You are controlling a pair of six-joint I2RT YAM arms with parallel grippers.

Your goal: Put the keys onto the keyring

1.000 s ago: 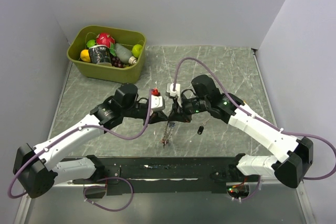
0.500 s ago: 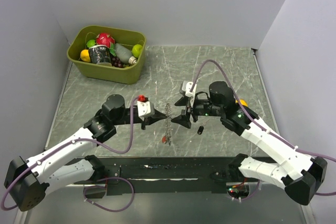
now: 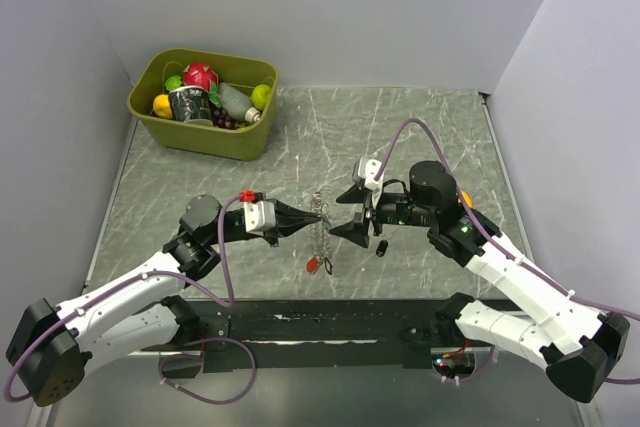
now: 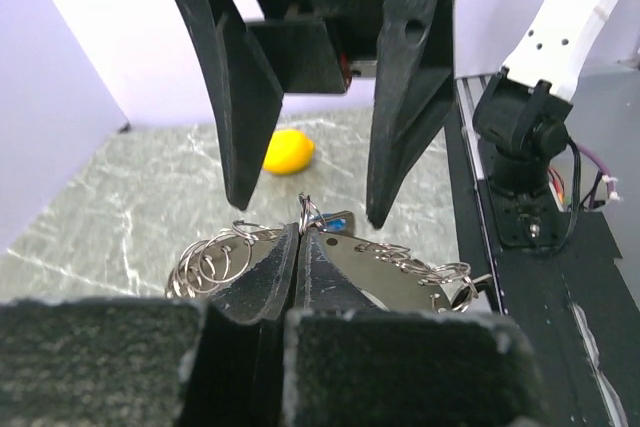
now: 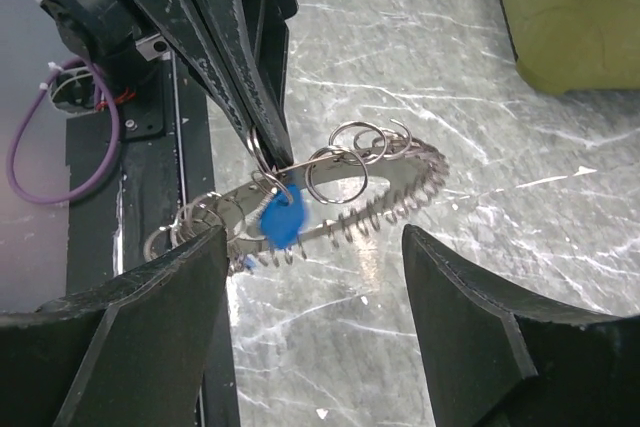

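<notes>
Grip on thin silver metal keyring bunch (image 3: pixel 320 232): left fingers (image 4: pixel 268 277) pressed together on one ring, above grey marbled counter (image 3: pixel 420 127). Tiny blue-headed key (image 5: pixel 283 219) and red-headed key (image 3: pixel 313 264) dangling from it (small black key (image 3: pixel 381 247) lying apart on counter, further right). Right fingers (image 5: pixel 130 332) spread wide, empty, just right of bunch.

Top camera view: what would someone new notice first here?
The key ring dangling mid-table from the shut left pincer, a blue key on it, with the open right pincer facing it. Then the green bin of fruit at the far left corner.
</notes>
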